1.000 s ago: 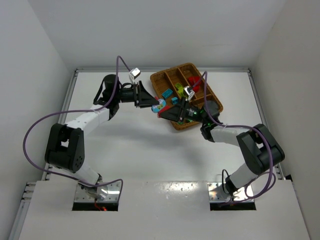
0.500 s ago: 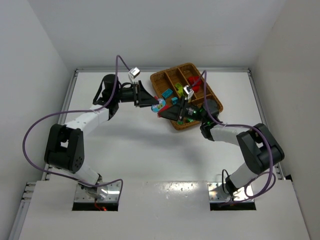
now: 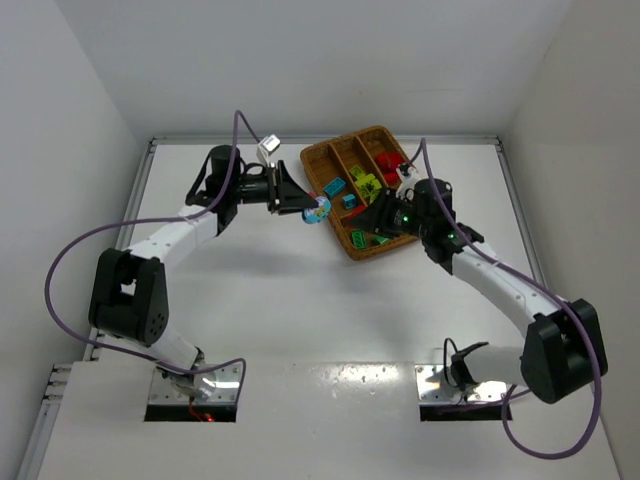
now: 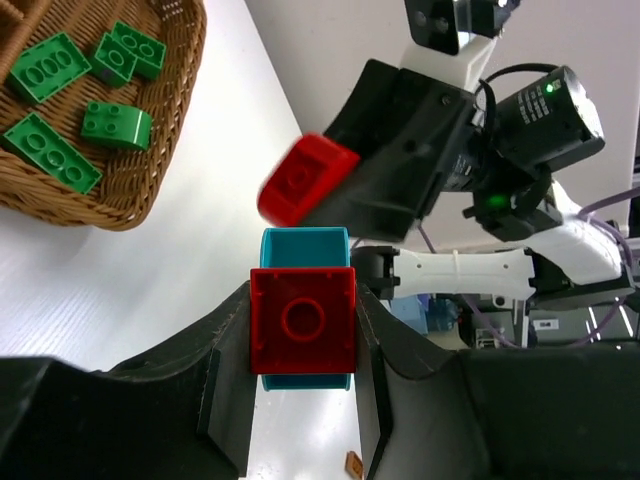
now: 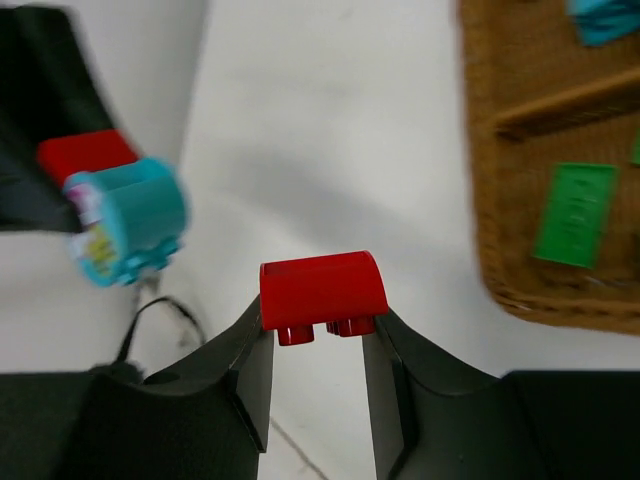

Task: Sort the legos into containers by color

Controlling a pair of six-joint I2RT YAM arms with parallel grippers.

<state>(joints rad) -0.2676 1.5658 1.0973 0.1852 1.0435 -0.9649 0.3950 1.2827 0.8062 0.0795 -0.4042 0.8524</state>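
The left hand point(image 4: 303, 340) is clenched on a small clump point(image 4: 303, 318) of two legos. One is a red square brick. A cyan piece point(image 4: 305, 243) is stuck behind it. In the top view this clump hangs above the white worktop point(image 3: 280, 290), just beside the 9 o'clock side of the wicker tray point(image 3: 340, 141).

The right hand point(image 5: 320, 322) is grasping a red brick point(image 5: 322, 285) with a rounded top. Its two black fingers point(image 5: 250, 350) press the brick from both sides. In the right wrist view the worktop lies under this brick. The tray's rim is at 3 o'clock, and the left hand's clump is at 10 o'clock, apart from the brick. In the left wrist view the red brick sits at 12 o'clock from the clump.

The tray is at about 1 o'clock on the worktop. Cyan bricks point(image 3: 334, 187) lie in the long part on its 9 o'clock side. Yellow-green bricks point(image 3: 364, 181) lie in the long part next to that one. Red bricks point(image 3: 390, 162) lie in the long part at 3 o'clock. Dark green bricks point(image 4: 48, 68) lie at mixed angles in the crosswise part at the tray's 6 o'clock end.
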